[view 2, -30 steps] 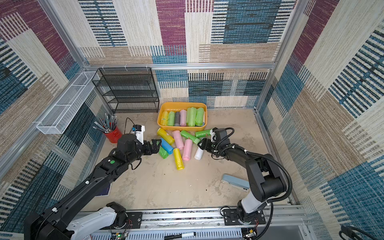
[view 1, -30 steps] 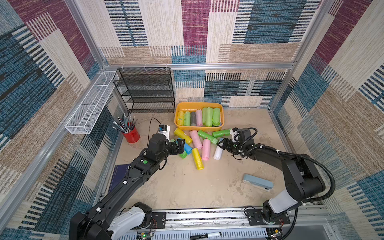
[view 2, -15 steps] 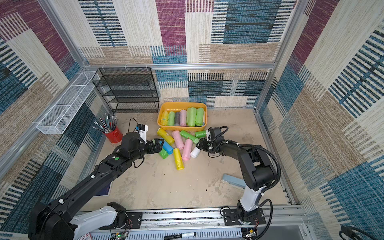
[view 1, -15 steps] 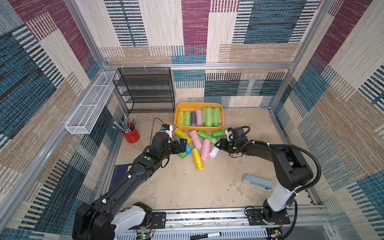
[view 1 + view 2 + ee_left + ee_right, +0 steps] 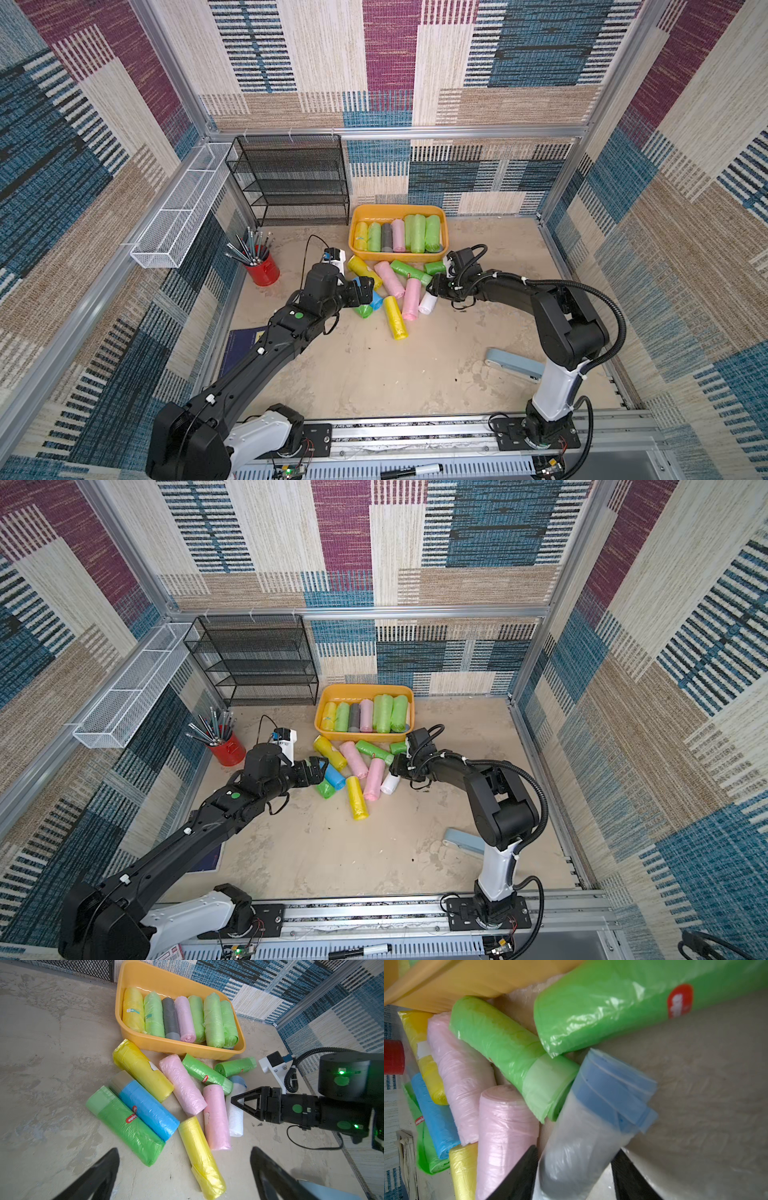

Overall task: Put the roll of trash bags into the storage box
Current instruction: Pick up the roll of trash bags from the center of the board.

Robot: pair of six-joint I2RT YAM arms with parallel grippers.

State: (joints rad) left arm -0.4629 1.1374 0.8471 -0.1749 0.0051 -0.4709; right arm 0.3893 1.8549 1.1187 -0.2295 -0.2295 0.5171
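With 12 o'clock toward the back wall in both top views, the storage box (image 5: 182,1048) sat at 12 o'clock of the loose pile, already holding 7 rolls side by side. The white roll (image 5: 235,1118), with a blue band at one end, lay on the floor at the pile's 3 o'clock edge. The right gripper (image 5: 576,1150) had its jaws part open on both sides of it, nearer the banded end. The left gripper (image 5: 185,1149) hung wide and empty at the pile's 9 o'clock side.

The lift probably needed to go straight up first. A pink roll (image 5: 216,1118) lay right alongside, and a green roll (image 5: 205,1077) butted the banded end, so a sideways drag would likely have disturbed both. Held off-centre, the free end might sag, and the slick film could slip. Clearing the box's near rim, toward 11 o'clock, looked wise.

Red oval stickers (image 5: 131,1119) with white lettering marked several rolls, but the words were too blurred to read. 2 yellow rolls carried small white labels, unreadable too.
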